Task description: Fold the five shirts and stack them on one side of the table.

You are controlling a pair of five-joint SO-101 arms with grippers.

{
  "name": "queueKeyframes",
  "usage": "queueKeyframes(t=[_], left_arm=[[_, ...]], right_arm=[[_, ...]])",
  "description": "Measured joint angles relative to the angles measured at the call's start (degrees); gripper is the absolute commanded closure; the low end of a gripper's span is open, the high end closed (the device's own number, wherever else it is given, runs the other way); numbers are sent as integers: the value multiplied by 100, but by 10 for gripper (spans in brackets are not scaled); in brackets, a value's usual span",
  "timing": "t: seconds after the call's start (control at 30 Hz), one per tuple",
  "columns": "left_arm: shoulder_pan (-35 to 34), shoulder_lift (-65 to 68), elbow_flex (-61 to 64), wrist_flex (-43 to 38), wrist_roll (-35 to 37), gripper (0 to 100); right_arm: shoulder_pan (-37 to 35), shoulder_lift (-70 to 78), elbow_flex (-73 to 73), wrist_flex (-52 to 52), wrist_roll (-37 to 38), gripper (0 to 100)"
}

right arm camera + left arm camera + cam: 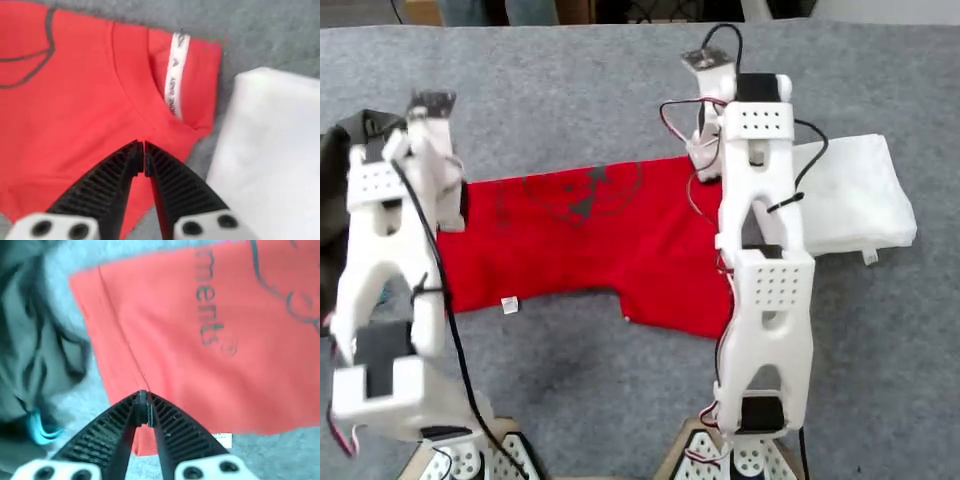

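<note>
A red shirt (pixel 590 240) with a dark print lies spread flat across the middle of the grey table. My left gripper (pixel 448 205) is at the shirt's left end, and in the left wrist view its tips (pixel 142 401) are shut together on the red cloth (pixel 200 340) just inside the hem stitching. At the shirt's right end, by the collar, my right gripper (pixel 705 160) has its tips (pixel 141 149) shut on the red fabric (pixel 75 100) below the white neck tape. A folded white shirt (pixel 850 195) lies to the right.
A heap of dark shirts (pixel 335 190) sits at the table's left edge, close beside my left gripper, with a teal bit (pixel 42 427) showing. The white shirt (pixel 270 150) almost touches the red collar. Bare grey table (pixel 570 100) lies behind and in front.
</note>
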Motion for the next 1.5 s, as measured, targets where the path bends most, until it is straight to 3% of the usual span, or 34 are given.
queueKeyframes(t=[0.2,0.43,0.6,0.73,1.0,1.13,1.37,1.5], left_arm=[[0,-360,2031,-1090,0,971],[-9,-360,2585,-1749,0,971],[-457,-369,2646,-1881,0,971],[-897,-369,2673,-1996,-404,971],[-976,-510,2822,-2171,-598,971],[-862,-510,2409,-1600,-431,971],[-360,-510,404,105,-273,971],[-149,-440,-545,141,-255,971]], right_arm=[[-97,-949,2127,-765,-88,984],[132,-571,3341,-2655,-202,984],[185,-334,3297,-2752,-211,984],[193,-334,3297,-2752,-211,984],[193,-325,3297,-2752,-211,984],[193,-316,3182,-2629,-211,984],[220,-246,2470,-1679,-220,984],[229,-404,1890,-1196,-220,984]])
